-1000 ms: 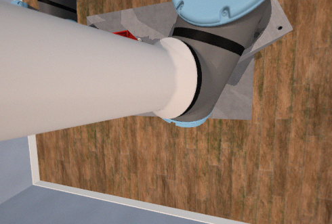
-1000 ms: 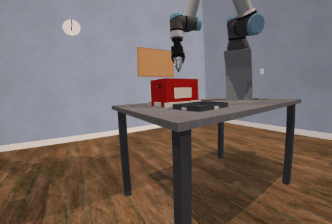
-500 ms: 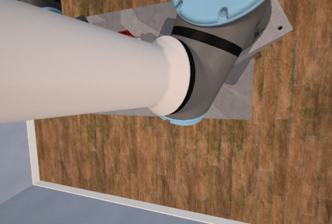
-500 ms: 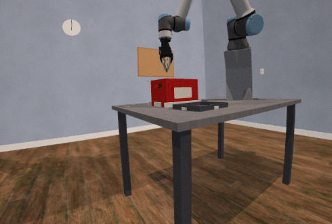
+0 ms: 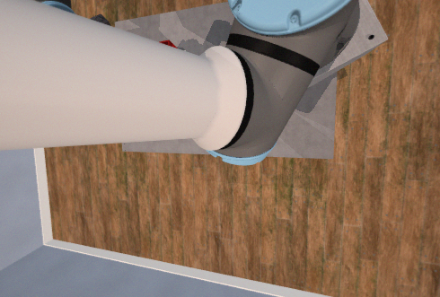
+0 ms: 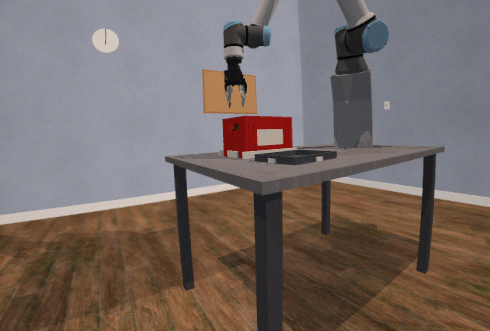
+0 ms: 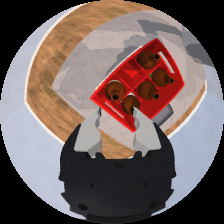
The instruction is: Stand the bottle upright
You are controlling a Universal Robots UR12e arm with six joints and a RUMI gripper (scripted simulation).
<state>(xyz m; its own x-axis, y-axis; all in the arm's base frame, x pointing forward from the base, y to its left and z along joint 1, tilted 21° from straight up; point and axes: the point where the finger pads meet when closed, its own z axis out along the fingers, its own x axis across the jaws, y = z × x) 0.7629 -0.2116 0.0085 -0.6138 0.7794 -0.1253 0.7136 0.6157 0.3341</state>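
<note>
Here, from the exterior view, a round white clock hangs on the blue wall at the far left, and the grey desk stands on dark legs over the wood floor. Next comes the gripper, hanging above the red crate and apart from it, pointing straight down with its fingers spread part way and nothing between them; an orange board sits on the wall behind it. At about 4 o'clock from the crate, just beside it on the desk, lies the low dark tray. Further right the arm's grey pedestal rises from the back of the desk. In the wrist view, the two pale fingers sit at 6 o'clock with an open gap, and the crate lies beyond them toward 12 o'clock, turned at an angle. Five brown bottles stand in its compartments, necks up; which neck differs cannot be told at this size. In the top view, the white arm covers most of the desk, with only a red sliver of the crate showing at its upper edge.
</note>
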